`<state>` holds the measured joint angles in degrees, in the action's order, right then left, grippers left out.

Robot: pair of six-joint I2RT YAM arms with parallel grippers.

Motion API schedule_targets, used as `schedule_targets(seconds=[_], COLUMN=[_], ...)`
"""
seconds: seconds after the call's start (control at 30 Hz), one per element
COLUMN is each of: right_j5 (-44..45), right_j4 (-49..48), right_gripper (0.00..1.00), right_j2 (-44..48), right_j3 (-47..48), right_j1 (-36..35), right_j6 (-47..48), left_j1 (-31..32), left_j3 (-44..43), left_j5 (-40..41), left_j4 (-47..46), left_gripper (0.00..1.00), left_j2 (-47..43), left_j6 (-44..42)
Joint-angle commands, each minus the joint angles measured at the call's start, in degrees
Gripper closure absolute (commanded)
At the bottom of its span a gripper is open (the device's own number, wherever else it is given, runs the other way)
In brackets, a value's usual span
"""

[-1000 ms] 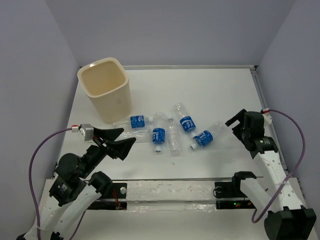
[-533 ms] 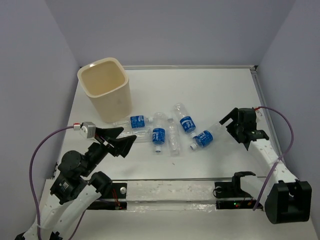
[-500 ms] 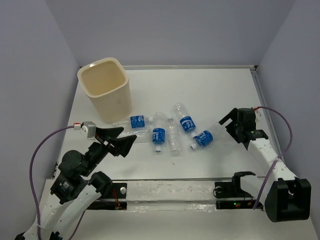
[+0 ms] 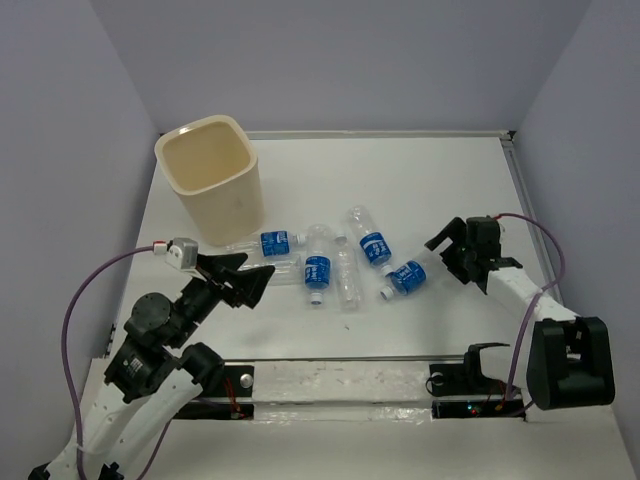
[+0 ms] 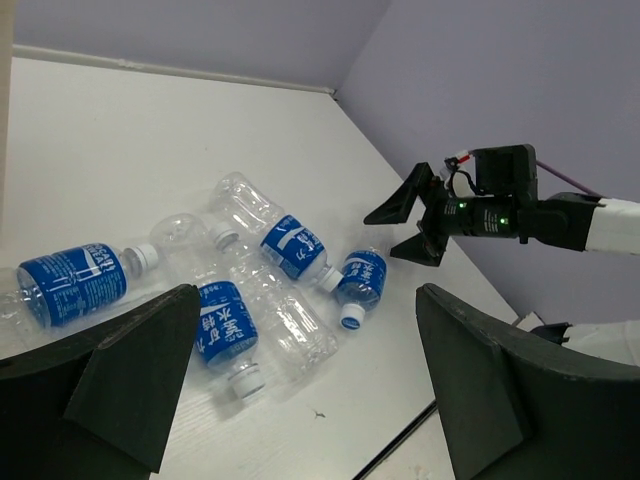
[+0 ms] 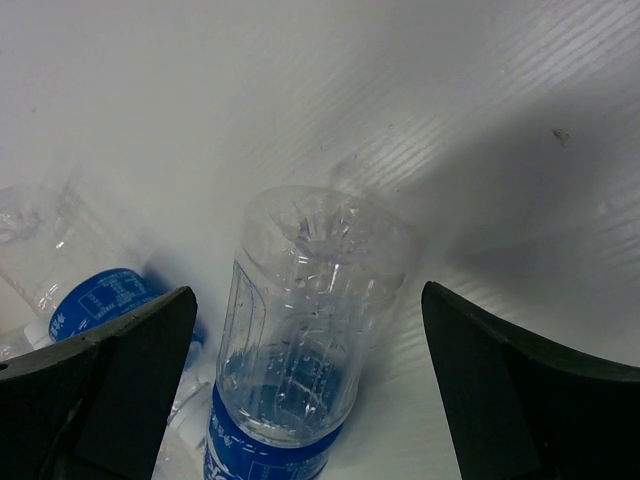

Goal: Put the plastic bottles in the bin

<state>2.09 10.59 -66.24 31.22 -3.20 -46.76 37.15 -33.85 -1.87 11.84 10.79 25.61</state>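
Cream bin [image 4: 230, 212] at back left, plastic bottles [image 4: 318, 268] lying clustered at centre, right gripper [image 4: 438, 257] spread beside the rightmost one

Arms [image 4: 140, 405]: white shells, black joints | left claw [image 4: 255, 274], right claw [image 4: 440, 258]: black, wedge-shaped | cables [image 4: 70, 310]: purple, one per wrist

Bright even light, soft shadows, sharp overhead view, dark blurred wrist-view foregrounds
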Motion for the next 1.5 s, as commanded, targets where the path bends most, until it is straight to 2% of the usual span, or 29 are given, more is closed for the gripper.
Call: schedule_targets(seconds=[0.0,0.17,0.3,0.5,0.67,0.8,0.93,1.13,1.23,1.3,1.37,1.4,1.47], right_j5=[-1.65,-1.30,2.21,5.46,7.14,7.32,5.65,-1.54,-9.45,-11.31,-9.04,-4.85,-0.09], right_j4=[-8.21,-9.10,-7.87,-4.88,-2.69,2.41,7.76,10.59,5.58,-2.91,-13.07,-14.79,-17.70], right_gripper=[0.00,0.04,0.14,0.33,0.44,0.48,0.52,0.53,0.54,0.55,0.57,0.57,0.56], right_j2=[-3.89,-7.59,-3.91,1.28,4.44,10.41,21.55,27.21,25.81,23.97,18.62,15.90,6.24], right_j3=[-0.37,0.24,-0.37,-0.72,-0.64,2.78,6.82,12.10,14.21,15.18,17.63,22.78,29.82], right_j1=[-0.49,-0.49,-0.49,-0.49,-0.49,-0.49,-0.49,-0.49,-1.01,-2.51,-9.34,-16.68,-23.48], right_j6=[0.27,0.71,2.02,4.57,6.86,9.23,11.87,13.01,11.18,8.01,6.69,7.64,12.71], left_j1=[-0.76,-1.02,-1.29,-3.48,-5.77,-7.70,-9.28,-10.86,-11.66,-12.01,-12.01,-12.01,-11.92], left_j3=[-1.40,-1.49,-1.57,-1.57,-1.49,-1.31,-1.40,-2.28,-2.45,-2.80,-3.15,-3.33,-3.60], left_j5=[-0.51,0.81,3.08,2.14,2.13,2.13,2.13,7.74,10.04,12.93,16.00,17.06,19.70], left_j4=[-1.82,-1.38,-1.03,-1.02,-1.29,-1.46,-1.38,1.34,2.31,3.01,4.51,5.64,6.79], left_gripper=[0.01,0.01,0.01,0.01,0.01,0.01,0.01,0.01,0.01,0.01,0.01,0.01,0.01], left_j2=[1.60,2.57,3.36,5.30,5.47,5.82,7.22,10.39,11.27,11.71,12.15,12.24,12.24], left_j6=[-0.21,0.23,0.76,0.67,0.67,0.94,1.46,3.48,5.06,5.77,7.35,8.57,10.07])
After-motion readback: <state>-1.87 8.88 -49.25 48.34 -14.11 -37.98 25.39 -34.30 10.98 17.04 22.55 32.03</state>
